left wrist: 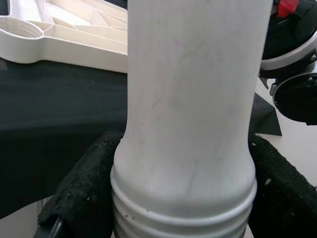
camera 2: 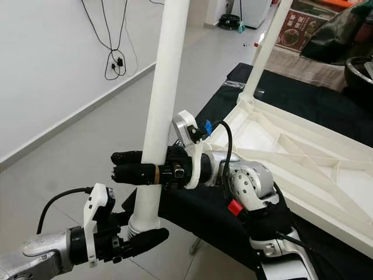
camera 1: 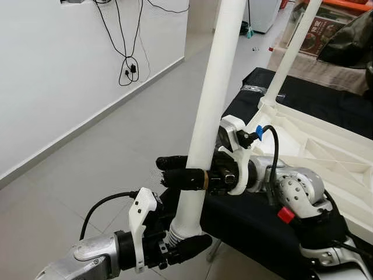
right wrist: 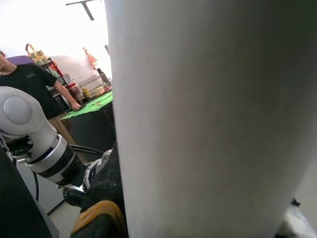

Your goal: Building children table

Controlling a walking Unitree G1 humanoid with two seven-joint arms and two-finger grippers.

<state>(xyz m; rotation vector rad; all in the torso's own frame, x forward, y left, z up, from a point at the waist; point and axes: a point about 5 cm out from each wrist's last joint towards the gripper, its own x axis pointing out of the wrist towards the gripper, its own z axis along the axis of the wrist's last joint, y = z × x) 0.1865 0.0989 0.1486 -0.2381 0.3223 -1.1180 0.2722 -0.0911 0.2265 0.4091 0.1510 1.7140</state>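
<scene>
1. Risk: the long table leg (camera 1: 213, 99) is gripped only low down; judged top-heavy, it could tilt and cross-thread.
2. Left gripper (camera 1: 185, 242) clamps the leg at its threaded end (left wrist: 183, 218); right gripper (camera 1: 178, 172) clamps it higher.
3. The upturned tabletop (camera 1: 326, 151) lies beside the right gripper, one fitted leg (camera 1: 291, 49) already upright.

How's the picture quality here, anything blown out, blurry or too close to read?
Left eye view: sharp and evenly lit, white table leg held by both pincers. Right wrist view: background washed out by bright light, leg close and soft. Left wrist view: leg's threaded end crisp, upturned tabletop behind slightly soft.
</scene>
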